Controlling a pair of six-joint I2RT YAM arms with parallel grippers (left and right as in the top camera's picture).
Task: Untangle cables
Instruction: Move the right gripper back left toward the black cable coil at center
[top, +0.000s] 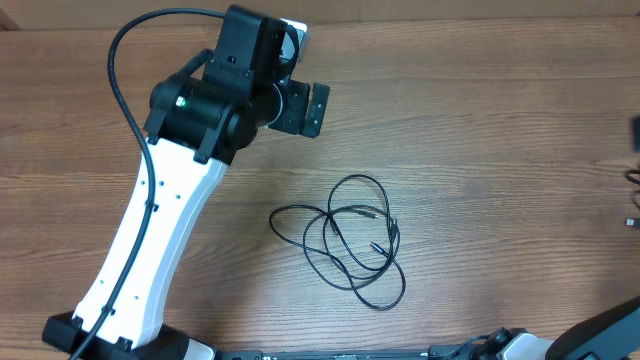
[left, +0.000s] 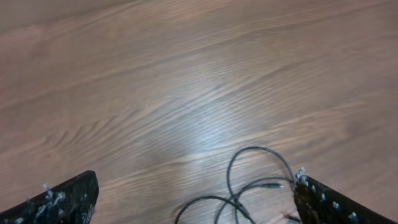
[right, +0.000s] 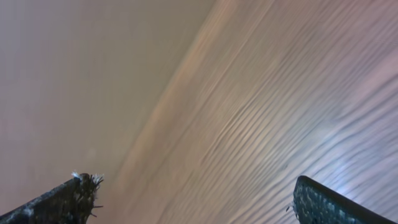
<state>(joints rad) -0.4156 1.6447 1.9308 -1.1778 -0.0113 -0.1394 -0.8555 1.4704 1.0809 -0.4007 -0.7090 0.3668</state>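
Observation:
The cables are thin black cords with small silver plug ends, lying in loose overlapping loops on the wooden table, right of centre. My left gripper hangs above the table, up and to the left of the loops, apart from them. In the left wrist view its jaws are wide open and empty, and the cable loops lie on the table between them, near the lower right finger. My right gripper is open and empty over bare wood; it just shows at the right edge of the overhead view.
The white left arm slants from the bottom left, with its thick black cable arching at the upper left. Dark bits of the right gripper show at the right edge. Part of the right arm is at the bottom right.

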